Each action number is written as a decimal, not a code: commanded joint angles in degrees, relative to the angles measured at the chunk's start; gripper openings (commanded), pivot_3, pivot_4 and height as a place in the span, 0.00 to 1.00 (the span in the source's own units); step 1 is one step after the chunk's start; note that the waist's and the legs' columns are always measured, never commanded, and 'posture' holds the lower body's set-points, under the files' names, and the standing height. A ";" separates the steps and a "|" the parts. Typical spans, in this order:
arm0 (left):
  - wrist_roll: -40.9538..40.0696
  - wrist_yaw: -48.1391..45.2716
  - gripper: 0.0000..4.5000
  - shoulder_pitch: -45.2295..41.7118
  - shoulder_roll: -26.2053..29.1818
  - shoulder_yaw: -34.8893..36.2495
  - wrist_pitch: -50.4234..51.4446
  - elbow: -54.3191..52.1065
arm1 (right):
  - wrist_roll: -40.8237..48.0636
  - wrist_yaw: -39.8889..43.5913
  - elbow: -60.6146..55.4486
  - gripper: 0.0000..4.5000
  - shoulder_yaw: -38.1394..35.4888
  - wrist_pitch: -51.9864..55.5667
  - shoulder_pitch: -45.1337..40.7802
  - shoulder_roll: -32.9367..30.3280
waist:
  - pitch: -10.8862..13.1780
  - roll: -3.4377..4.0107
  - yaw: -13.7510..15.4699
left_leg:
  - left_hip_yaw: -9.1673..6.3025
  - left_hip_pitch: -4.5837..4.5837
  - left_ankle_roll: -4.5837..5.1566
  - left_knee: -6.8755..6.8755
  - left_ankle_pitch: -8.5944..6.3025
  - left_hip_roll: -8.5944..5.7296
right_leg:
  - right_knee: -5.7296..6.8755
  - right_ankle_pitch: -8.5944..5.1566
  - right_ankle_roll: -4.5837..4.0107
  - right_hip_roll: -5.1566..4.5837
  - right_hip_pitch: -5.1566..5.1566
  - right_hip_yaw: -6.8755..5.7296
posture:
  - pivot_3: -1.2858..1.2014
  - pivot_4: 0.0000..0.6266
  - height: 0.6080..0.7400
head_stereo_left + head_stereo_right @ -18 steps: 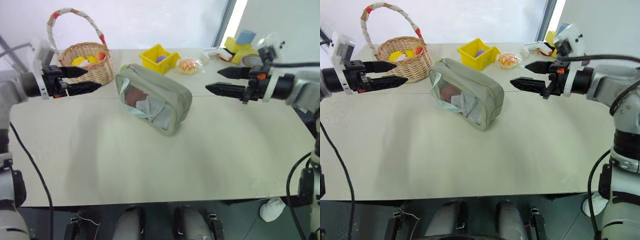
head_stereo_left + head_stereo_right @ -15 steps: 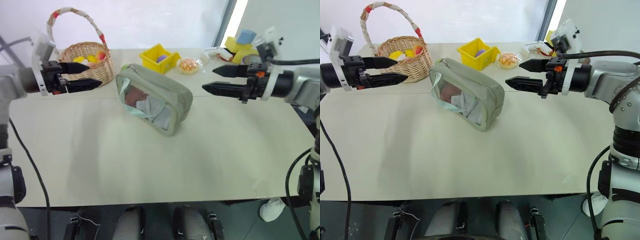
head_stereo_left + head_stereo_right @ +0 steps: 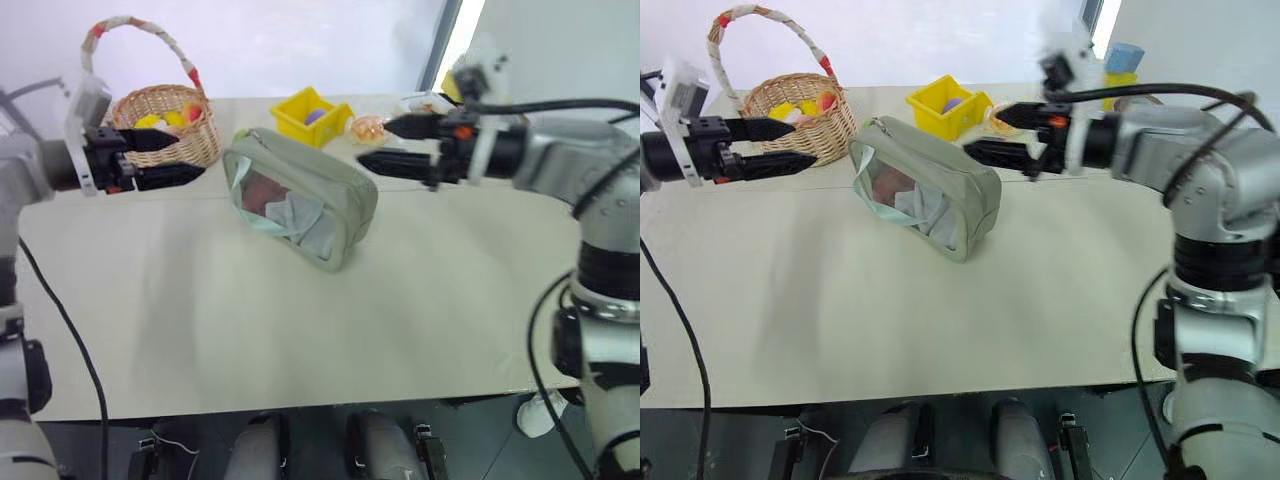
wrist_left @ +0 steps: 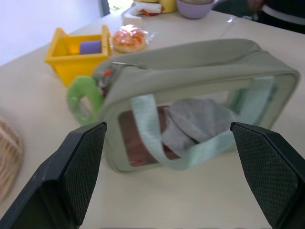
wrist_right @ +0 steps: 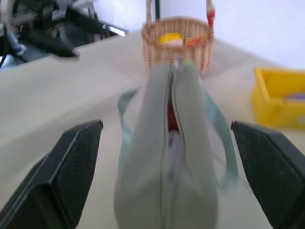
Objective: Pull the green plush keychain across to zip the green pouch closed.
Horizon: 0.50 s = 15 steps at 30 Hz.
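Both pincers hung released in the air. Right gripper (image 3: 985, 130) reached level from the right, its fingers spread just beside the far end of the green pouch (image 3: 300, 195), not touching. Left gripper (image 3: 190, 158) pointed at the pouch's other end, near the wicker basket (image 3: 165, 120). Its wrist view showed the green plush keychain (image 4: 86, 99) as a lime ring at the pouch's zipper end, near the yellow bin (image 4: 78, 52); the right wrist view showed the zipper seam partly apart.
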 commanded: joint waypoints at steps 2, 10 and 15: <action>-2.74 3.44 0.99 1.87 0.00 3.60 1.89 -7.45 | -4.87 -7.98 -0.81 1.00 5.88 0.30 -1.32 7.66 | 0.00 -0.01 0.57 | 0.01 -0.01 0.00 0.04 0.00 -0.04 | 0.01 0.00 0.00 -0.04 0.02 0.00 | 0.52 0.24 0.99; -5.23 7.50 1.00 4.83 0.25 5.89 3.87 -12.77 | -14.22 -3.20 -0.18 0.94 17.88 -7.52 1.82 3.51 | -0.01 -0.05 0.55 | -0.12 -0.09 0.09 0.15 -0.05 -0.17 | -0.01 0.00 0.00 -0.08 0.10 0.00 | 0.52 0.24 0.99; -7.01 10.09 1.00 6.39 -0.18 7.50 4.81 -14.77 | -18.53 -0.20 1.86 0.47 19.35 -13.34 1.78 2.46 | -0.01 -0.05 0.09 | -0.10 -0.04 0.09 0.08 -0.05 -0.08 | -0.02 0.00 0.00 0.03 0.04 0.00 | 0.52 0.24 0.99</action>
